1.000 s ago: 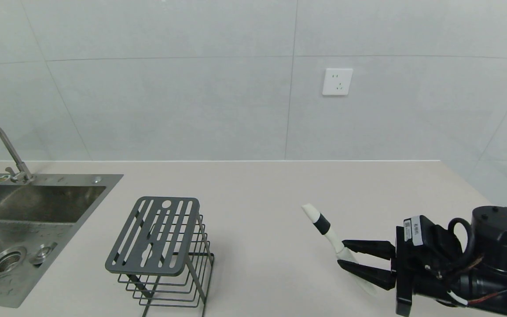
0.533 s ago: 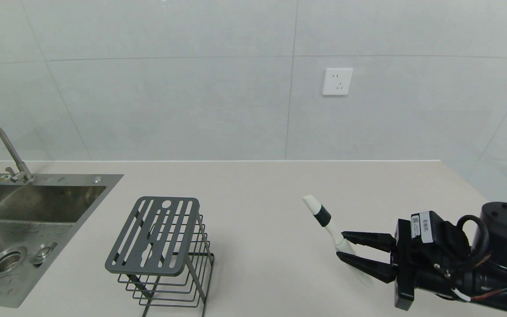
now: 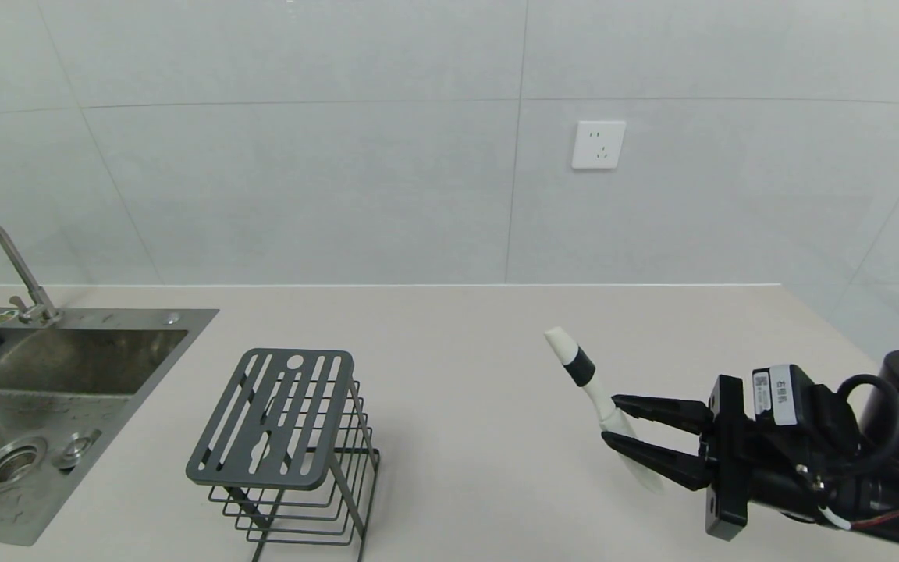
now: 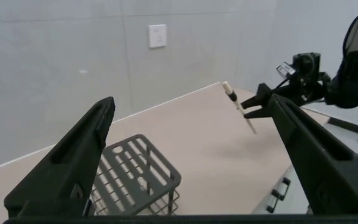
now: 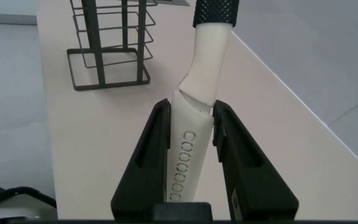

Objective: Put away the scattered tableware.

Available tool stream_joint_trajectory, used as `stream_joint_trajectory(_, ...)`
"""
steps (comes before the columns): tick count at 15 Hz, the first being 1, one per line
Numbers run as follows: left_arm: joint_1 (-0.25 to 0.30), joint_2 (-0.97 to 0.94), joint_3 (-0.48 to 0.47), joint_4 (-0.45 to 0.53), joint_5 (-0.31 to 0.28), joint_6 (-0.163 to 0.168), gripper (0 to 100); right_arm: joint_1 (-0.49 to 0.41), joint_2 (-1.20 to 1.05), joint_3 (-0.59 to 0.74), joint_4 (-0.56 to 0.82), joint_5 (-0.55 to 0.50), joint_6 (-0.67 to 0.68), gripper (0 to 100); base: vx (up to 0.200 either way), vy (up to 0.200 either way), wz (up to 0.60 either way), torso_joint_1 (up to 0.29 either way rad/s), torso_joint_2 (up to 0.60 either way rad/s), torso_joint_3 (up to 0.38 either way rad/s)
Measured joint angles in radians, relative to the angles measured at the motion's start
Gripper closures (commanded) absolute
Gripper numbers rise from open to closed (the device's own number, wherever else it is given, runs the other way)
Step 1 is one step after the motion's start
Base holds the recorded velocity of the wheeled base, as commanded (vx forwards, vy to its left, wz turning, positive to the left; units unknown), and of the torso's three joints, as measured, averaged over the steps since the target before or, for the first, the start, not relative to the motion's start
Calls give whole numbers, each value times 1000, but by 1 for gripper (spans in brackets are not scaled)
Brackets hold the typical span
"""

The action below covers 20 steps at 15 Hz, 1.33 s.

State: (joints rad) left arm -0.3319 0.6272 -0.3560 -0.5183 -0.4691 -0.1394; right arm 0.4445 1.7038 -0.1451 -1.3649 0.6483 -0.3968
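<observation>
My right gripper (image 3: 612, 420) is shut on a white utensil (image 3: 578, 367) with a black band on its handle. It holds the utensil off the counter at the right, handle tilted up and toward the wall. The right wrist view shows the fingers (image 5: 156, 134) clamped on the flat white part (image 5: 191, 149), which has a row of small holes. A dark grey slotted metal rack (image 3: 286, 437) stands on the counter at centre left, well apart from the utensil. My left gripper (image 4: 191, 106) is open and holds nothing, with the rack (image 4: 138, 177) below it and the right gripper (image 4: 253, 102) farther off.
A steel sink (image 3: 36, 367) with a curved faucet (image 3: 5, 261) is set into the counter at the left. The beige counter (image 3: 465, 390) lies bare between rack and utensil. A tiled wall with a socket (image 3: 598, 144) runs behind. The counter ends at the right.
My right gripper has risen and drawn slightly right with the utensil, whose handle now stands higher. Dark parts of the left arm have come in at the head view's left edge.
</observation>
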Motion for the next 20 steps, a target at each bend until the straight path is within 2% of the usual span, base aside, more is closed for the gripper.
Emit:
stream_joint_trajectory(1,-9,37,-9,-8,-1,-30,0,0,-5,-1,0,0,-1,100,0,0,0,0,0,0)
stream_joint_trajectory(4,-61,139,-48,-16,-15,-174,0,1,-18,-14,0,0,-1,100,0,0,0,0,0,0)
stream_joint_trajectory(5,-84,173,-60,-23,-17,-201,0,1,-21,-20,-3,0,-3,100,0,0,0,0,0,0)
stream_joint_trajectory(6,-100,205,-67,-31,-17,-212,0,3,-23,-23,-3,0,-3,100,0,0,0,0,0,0)
stream_joint_trajectory(8,-126,267,-74,-53,-18,-207,0,3,-24,-32,-4,0,-3,100,0,0,0,0,0,0)
stream_joint_trajectory(9,-147,310,-76,-70,-19,-188,0,4,-24,-42,-4,0,-3,100,0,0,0,0,0,0)
stream_joint_trajectory(12,-212,439,-79,-130,-16,-102,0,5,-22,-79,-11,-2,-4,100,0,0,0,0,0,0)
stream_joint_trajectory(13,-241,482,-85,-157,-14,-85,0,6,-21,-85,-11,-2,-4,100,0,0,0,0,0,0)
stream_joint_trajectory(16,-304,592,-129,-204,-10,-77,0,6,-21,-107,-16,-4,-4,100,0,0,0,0,0,0)
stream_joint_trajectory(20,-357,711,-205,-221,-4,-72,0,6,-20,-114,-15,-6,-4,100,0,0,0,0,0,0)
